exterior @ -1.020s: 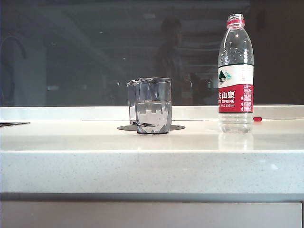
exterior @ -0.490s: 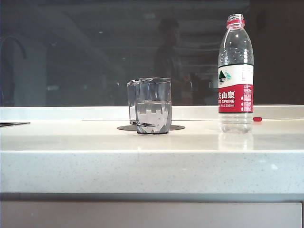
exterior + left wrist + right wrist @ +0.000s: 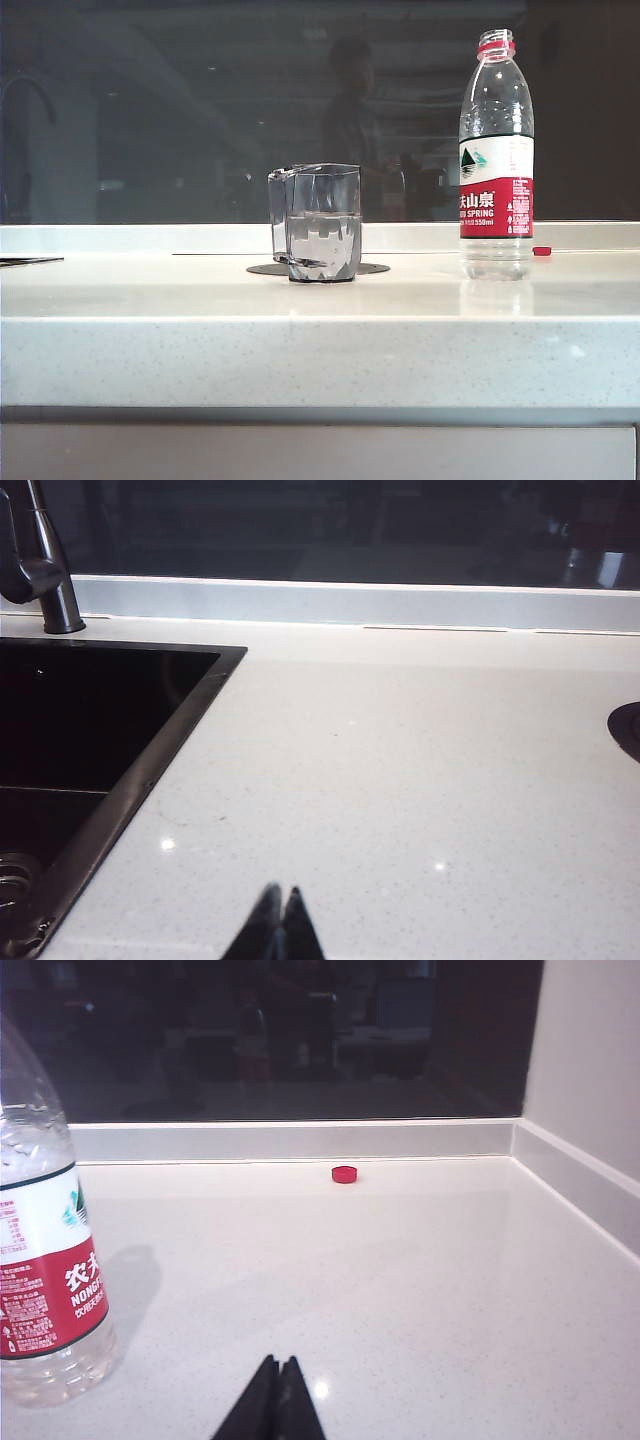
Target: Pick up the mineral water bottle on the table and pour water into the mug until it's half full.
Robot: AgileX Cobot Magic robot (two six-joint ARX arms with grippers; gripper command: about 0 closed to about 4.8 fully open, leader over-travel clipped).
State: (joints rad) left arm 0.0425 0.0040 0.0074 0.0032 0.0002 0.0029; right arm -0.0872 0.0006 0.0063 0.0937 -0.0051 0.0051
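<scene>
While both end effectors (image 3: pixel 278 898) (image 3: pixel 278 1365) rest closed, mug (image 3: pixel 320 222) half-full

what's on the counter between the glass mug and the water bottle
Nothing: in the exterior view only bare table lies between the mug and the mineral water bottle.
</scene>
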